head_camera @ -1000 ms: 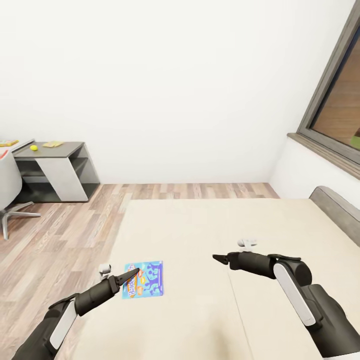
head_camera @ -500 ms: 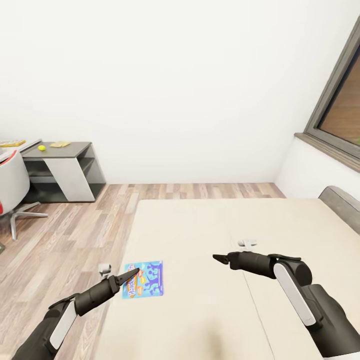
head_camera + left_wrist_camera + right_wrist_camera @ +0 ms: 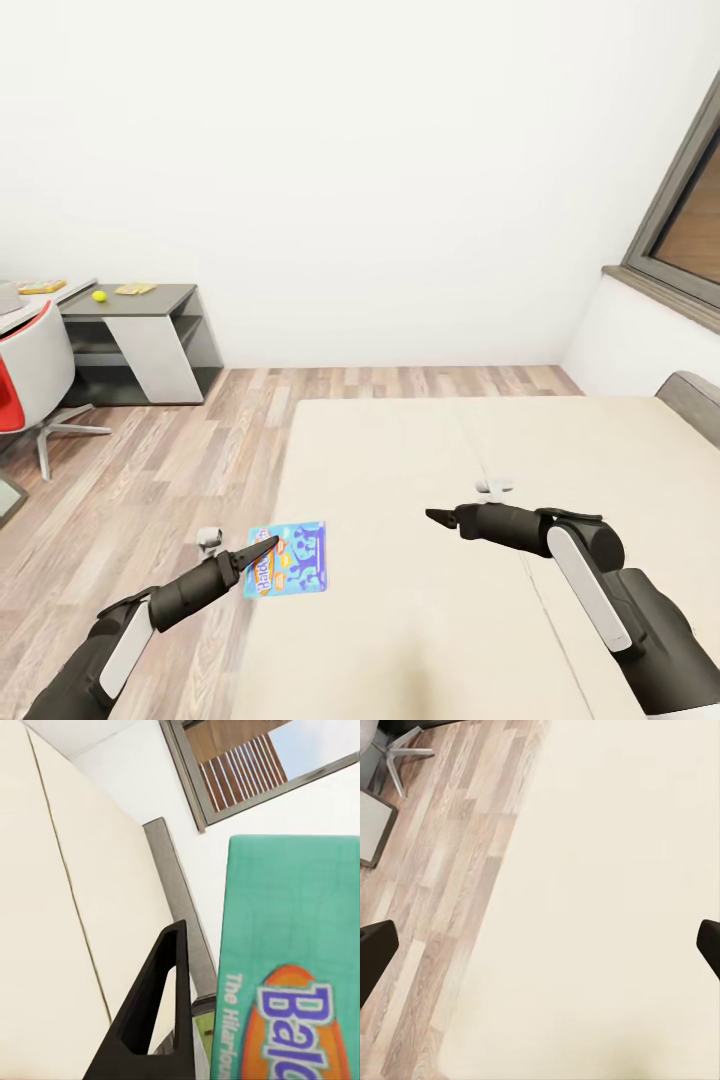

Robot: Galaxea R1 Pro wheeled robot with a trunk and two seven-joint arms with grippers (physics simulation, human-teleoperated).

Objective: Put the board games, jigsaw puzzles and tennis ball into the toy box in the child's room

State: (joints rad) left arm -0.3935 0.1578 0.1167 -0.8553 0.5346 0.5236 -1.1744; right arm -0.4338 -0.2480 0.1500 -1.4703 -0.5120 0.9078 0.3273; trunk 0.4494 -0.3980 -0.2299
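One board game [image 3: 290, 559] is in sight: a blue box with cartoon figures, pinched in the left gripper [image 3: 262, 549] and held over the bed's [image 3: 420, 440] near left edge, where mattress meets floor. In the left wrist view the box [image 3: 289, 967] shows its green side with purple-blue lettering on orange, pressed against one dark finger [image 3: 154, 1012]. On the far table [image 3: 140, 300] lie one tennis ball [image 3: 99, 296] on the dark grey wing, one flat yellow piece [image 3: 134, 289] near that wing's back edge, and one more yellow-orange flat item [image 3: 42, 287] on the light grey wing; both are too small to name surely.

The right gripper [image 3: 432, 516] hangs over the middle of the mattress, holding nothing; in the right wrist view its two fingertips [image 3: 375, 952] stand far apart at the sides.

The mattress is beige with one seam along it, and a low grey headboard [image 3: 692, 402] sits at its right end. The floor [image 3: 150, 470] is wood plank, the walls white. One dark-framed window [image 3: 680, 225] is at right. One white-and-red swivel chair [image 3: 30, 385] stands beside the table.
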